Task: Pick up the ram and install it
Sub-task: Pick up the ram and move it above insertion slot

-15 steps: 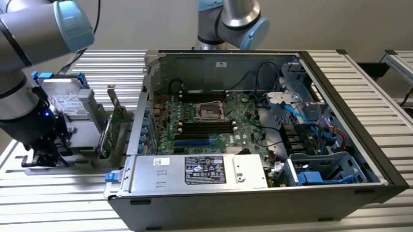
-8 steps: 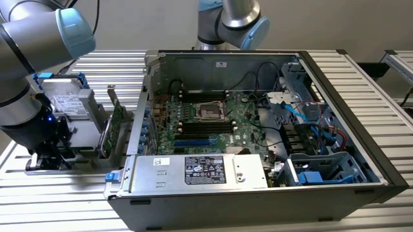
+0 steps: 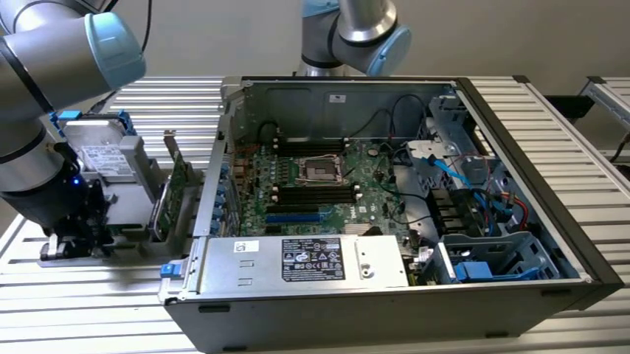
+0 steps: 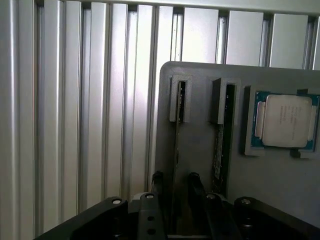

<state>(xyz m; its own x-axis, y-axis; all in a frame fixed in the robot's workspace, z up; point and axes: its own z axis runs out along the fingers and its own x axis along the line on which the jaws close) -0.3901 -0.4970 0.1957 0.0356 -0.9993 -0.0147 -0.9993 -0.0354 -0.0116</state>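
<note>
The ram is a thin green stick seen edge-on, standing upright in a slot of a grey holder. A second stick like it stands in the neighbouring slot. My gripper hangs over the first stick. Its dark fingers stand one on each side of the board with a small gap to it, so it is open. In the exterior view my gripper is low over the holder at that view's left, beside the open computer case. The motherboard with its long black slots lies inside the case.
A processor chip lies in a recess of the holder next to the sticks. A hard drive and a green expansion card stand between my arm and the case. A power supply fills the case's near side. A second arm stands behind it.
</note>
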